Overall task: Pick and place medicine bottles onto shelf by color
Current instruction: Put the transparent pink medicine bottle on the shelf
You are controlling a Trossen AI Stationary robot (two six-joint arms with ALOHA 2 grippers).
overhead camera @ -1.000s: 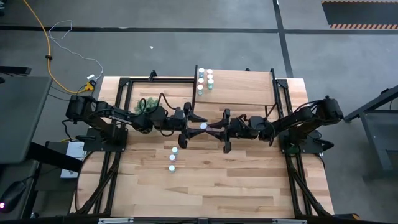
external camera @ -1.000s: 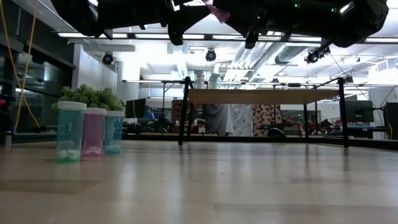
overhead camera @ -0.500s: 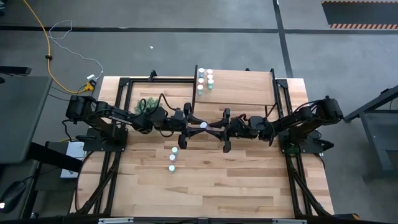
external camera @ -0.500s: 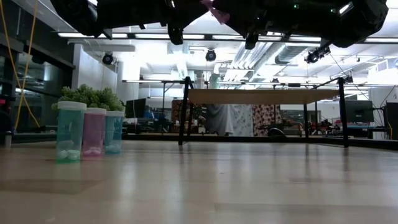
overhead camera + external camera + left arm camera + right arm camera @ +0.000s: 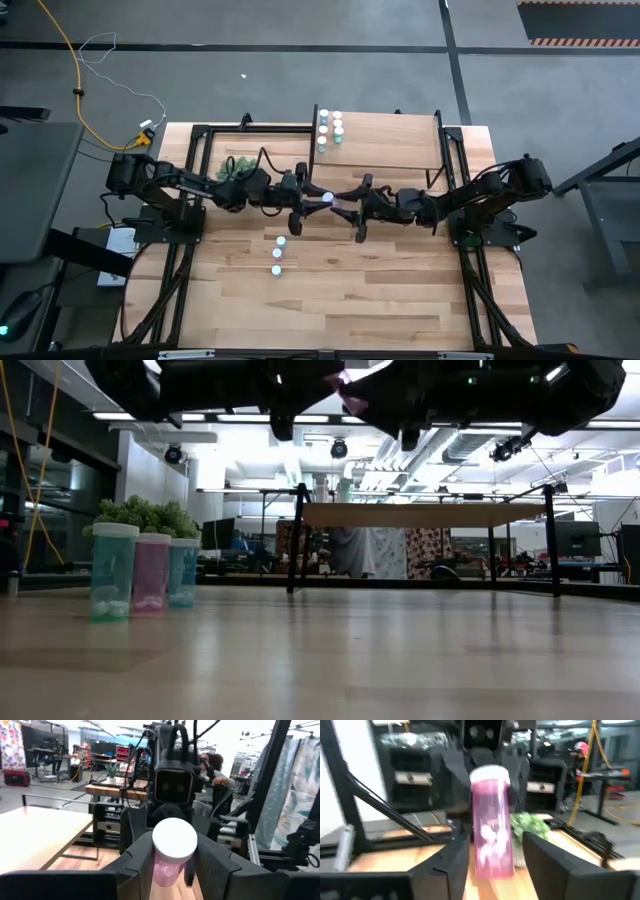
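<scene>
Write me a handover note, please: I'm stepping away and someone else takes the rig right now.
Left pincer: shut on the pink bottle, held in the air over the middle of the table.
Right pincer: open, fingers either side of that bottle without gripping; a hand-over between arms.
Shelf: about six bottles grouped at its left end.
Table: three bottles in a line near the middle, well in front of the plant.
Left: shelve the pink bottle, then those three.
</scene>
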